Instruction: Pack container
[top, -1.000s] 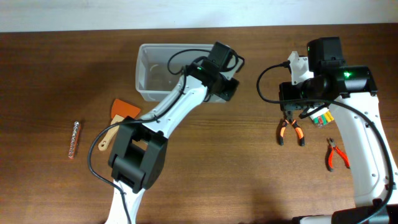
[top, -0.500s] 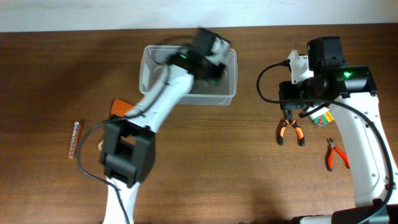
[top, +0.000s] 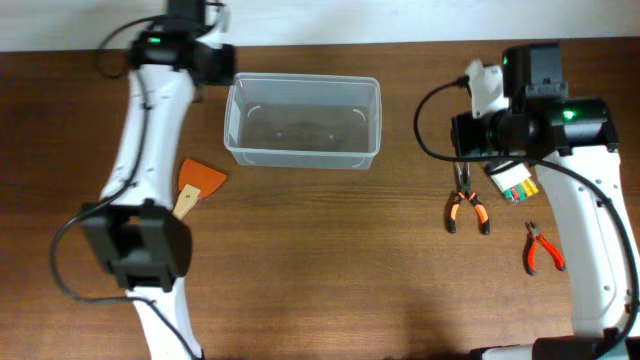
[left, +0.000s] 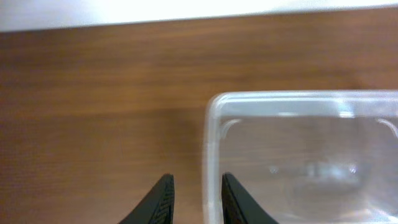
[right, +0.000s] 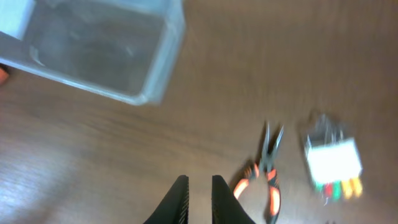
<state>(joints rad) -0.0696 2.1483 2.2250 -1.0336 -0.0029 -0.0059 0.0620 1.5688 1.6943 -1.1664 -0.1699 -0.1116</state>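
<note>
Bright even light glints on the container (top: 300, 157); right wrist view blurred.

Change entry: left gripper (left: 196, 182) swinging clear of the container (top: 300, 158).
It is now hanging just outside the container's left end, leaving the whole tub uncovered. The orange scraper's blade is showing fully. The right gripper (right: 198, 186) is sitting farther back, baring the packet (top: 512, 184) beside the pliers (top: 466, 205).

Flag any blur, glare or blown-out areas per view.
Overhead: sharp except for the motion-blurred left arm, and evenly lit, with faint glints on the container. Left wrist: soft focus, with a featureless white strip along the top edge. Right wrist: motion blur smears the container, pliers and packet.
</note>
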